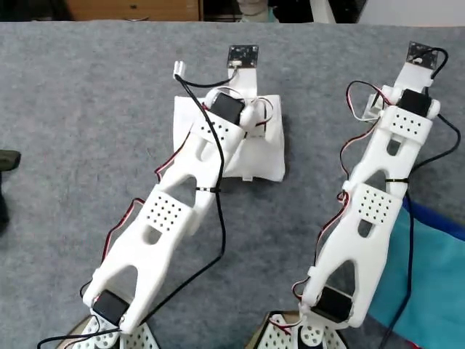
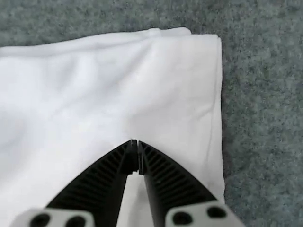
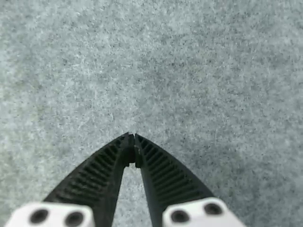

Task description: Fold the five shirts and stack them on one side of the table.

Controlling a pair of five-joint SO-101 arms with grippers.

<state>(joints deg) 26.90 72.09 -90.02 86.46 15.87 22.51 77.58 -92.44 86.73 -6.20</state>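
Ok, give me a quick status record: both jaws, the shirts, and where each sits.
left jaws: shut, above the white shirt
right jaws: shut, above the grey table
white shirt: folded into a rectangle, lying under the left arm's end
teal shirt: beside the right arm, near its base, cut off by the frame edge

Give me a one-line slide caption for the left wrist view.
Shut left gripper over a folded white shirt lying on the grey table.
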